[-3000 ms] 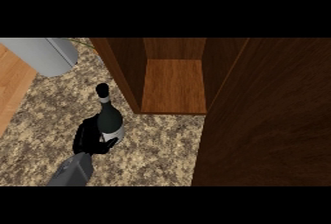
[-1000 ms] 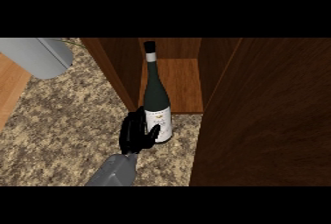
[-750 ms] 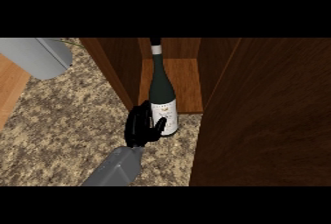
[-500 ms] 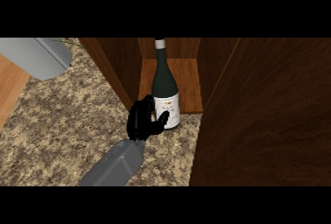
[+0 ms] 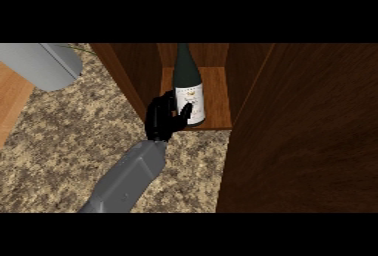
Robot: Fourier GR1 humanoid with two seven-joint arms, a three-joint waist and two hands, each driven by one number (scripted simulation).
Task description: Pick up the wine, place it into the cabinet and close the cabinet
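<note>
The wine bottle [image 5: 187, 80] is dark green with a white label. It stands upright at the front of the open wooden cabinet [image 5: 215, 95], its base over the shelf's front edge. My left hand [image 5: 162, 119] is shut on the bottle's lower part from the left, with the thumb across the label. I cannot tell whether the base rests on the shelf. The cabinet's door [image 5: 310, 130] stands open at the right as a wide dark wood panel. My right hand is not visible.
A grey rounded appliance [image 5: 40, 62] sits at the top left. A strip of light wood [image 5: 10, 105] runs along the left edge. The speckled granite counter [image 5: 66, 145] spreads under my forearm. The cabinet's left wall [image 5: 131, 75] is close beside my hand.
My left hand has carried the bottle from the counter, away from me and to the right, into the cabinet opening. The bottle now stands more upright and deeper between the cabinet walls.
</note>
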